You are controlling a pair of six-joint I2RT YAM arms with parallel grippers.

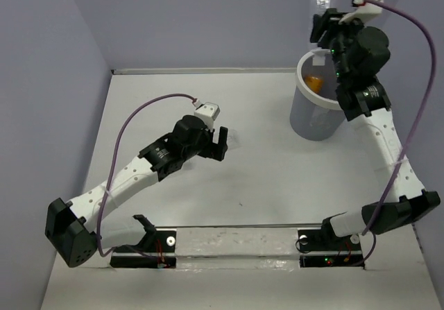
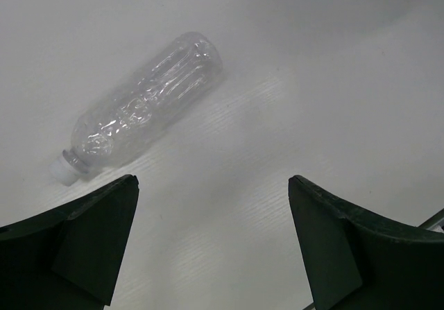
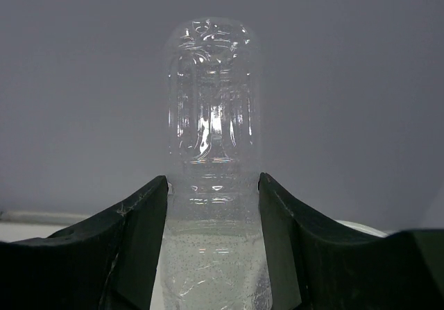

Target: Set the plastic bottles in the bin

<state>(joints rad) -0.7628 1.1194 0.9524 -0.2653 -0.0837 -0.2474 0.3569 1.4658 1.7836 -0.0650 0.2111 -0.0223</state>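
A clear bottle (image 3: 211, 116) sits pinched in the right gripper (image 3: 213, 185), its rounded end poking out past the fingertips. The two fingers (image 3: 139, 220) press on its ribbed sides about halfway along. In the top view the right arm holds it high above the bin (image 1: 305, 119), roughly over the far rim. The bottle looks empty, with thin walls, so I judge it very light, easy to dent and a bit slick. The ribbed middle is the sensible place to hold it, squeezed gently across its width.

An orange bottle (image 1: 314, 83) already lies inside the bin.

A second clear bottle (image 2: 149, 109) lies on its side on the table (image 2: 333, 102), white cap (image 2: 66, 168) toward the near left of the left wrist view. The left gripper (image 2: 211, 179) hangs just short of it with jaws wide apart and nothing between them. This bottle should handle the same way – light, crushable and apt to roll – so it is best taken across the barrel rather than by the narrow neck.
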